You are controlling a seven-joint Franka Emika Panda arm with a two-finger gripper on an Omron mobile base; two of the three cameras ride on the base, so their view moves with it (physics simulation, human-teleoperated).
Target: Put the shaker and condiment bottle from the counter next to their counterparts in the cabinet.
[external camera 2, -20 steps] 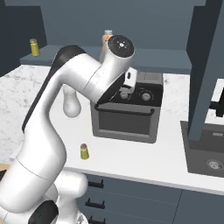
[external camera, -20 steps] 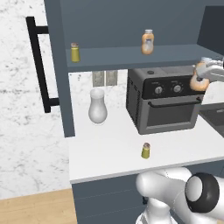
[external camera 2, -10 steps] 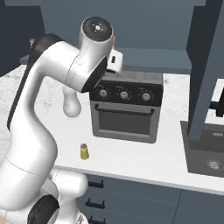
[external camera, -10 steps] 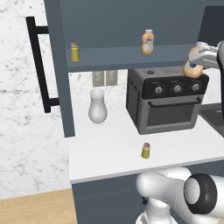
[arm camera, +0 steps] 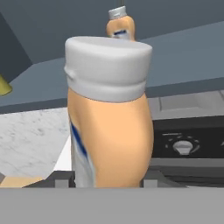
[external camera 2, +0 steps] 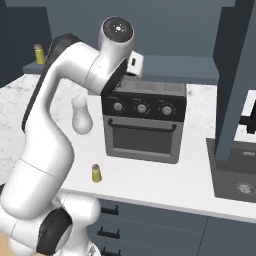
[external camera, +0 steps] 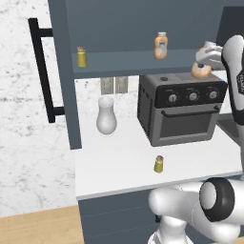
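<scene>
Orange bottle [arm camera: 109, 118] sat pinched in the gripper [external camera: 202, 66] at the frame's right edge, level with the cabinet [external camera: 133, 28] shelf, so I judged it mid-carry, needing a leftward reach to its twin [external camera: 160, 45], with the shaker [external camera: 159, 164] still on the counter [external camera: 114, 167].

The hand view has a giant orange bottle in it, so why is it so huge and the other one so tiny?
In the hand view the orange grey-capped bottle is held right by the camera, so it looks huge; its twin on the dark cabinet shelf is farther off. In the left base view both bottles look about alike in size.
</scene>
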